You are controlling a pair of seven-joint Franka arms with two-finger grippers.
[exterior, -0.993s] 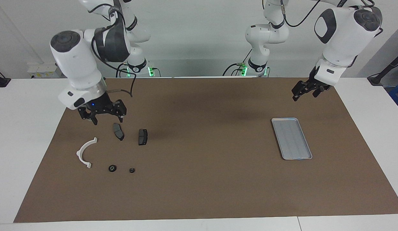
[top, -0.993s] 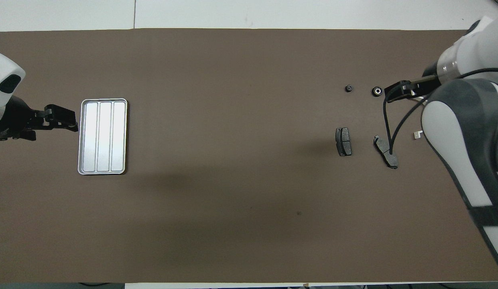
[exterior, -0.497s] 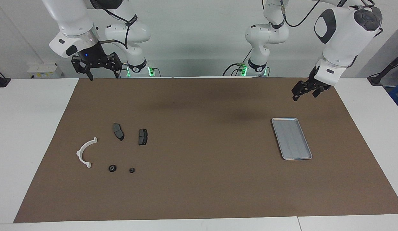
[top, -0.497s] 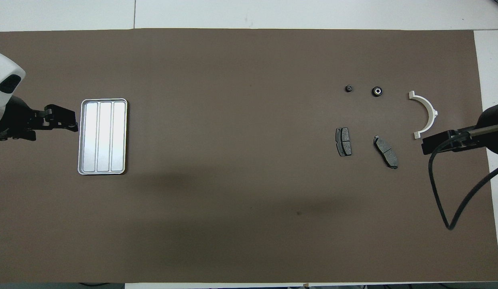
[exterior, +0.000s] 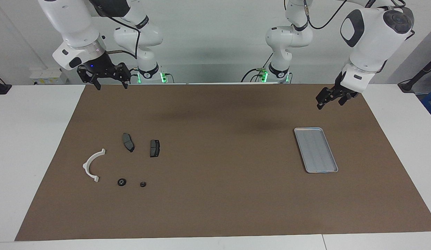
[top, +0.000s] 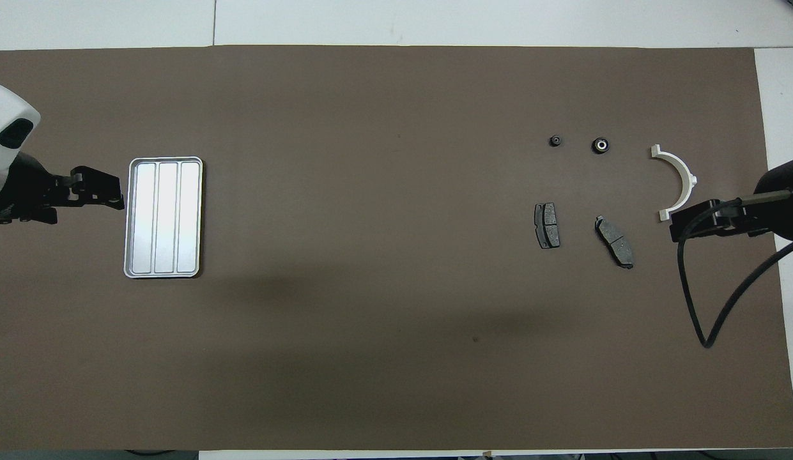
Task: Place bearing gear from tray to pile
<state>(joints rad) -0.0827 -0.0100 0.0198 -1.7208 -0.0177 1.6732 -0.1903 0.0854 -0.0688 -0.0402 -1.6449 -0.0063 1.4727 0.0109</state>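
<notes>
At the bottom left of the facing view, 2 small black round parts lie on the brown mat (exterior: pixel 215 208): the bigger bearing gear (exterior: pixel 122 182) and a smaller round part (exterior: pixel 142 184) just beside it. Close to them, a bit to the left in the frame, is the white curved bracket (exterior: pixel 92 166). A little higher in the frame are 2 dark brake pads (exterior: pixel 128 142), lying side by side but not touching. All of these make up the pile. Over on the right side of the frame, well apart from the pile, sits the tray (exterior: pixel 316 150), and nothing is in it. Higher up on the right, the left gripper (exterior: pixel 329 102) hangs above the mat, near the tray's top end; its fingers are apart and hold nothing, and that arm waits. At the upper left of the frame, the right gripper (exterior: pixel 111 85) is up high over the mat's top edge, with its fingers wide apart and nothing in them. I think the job is done: the gear is in the pile, the tray has nothing in it, and nothing looks left to move.
</notes>
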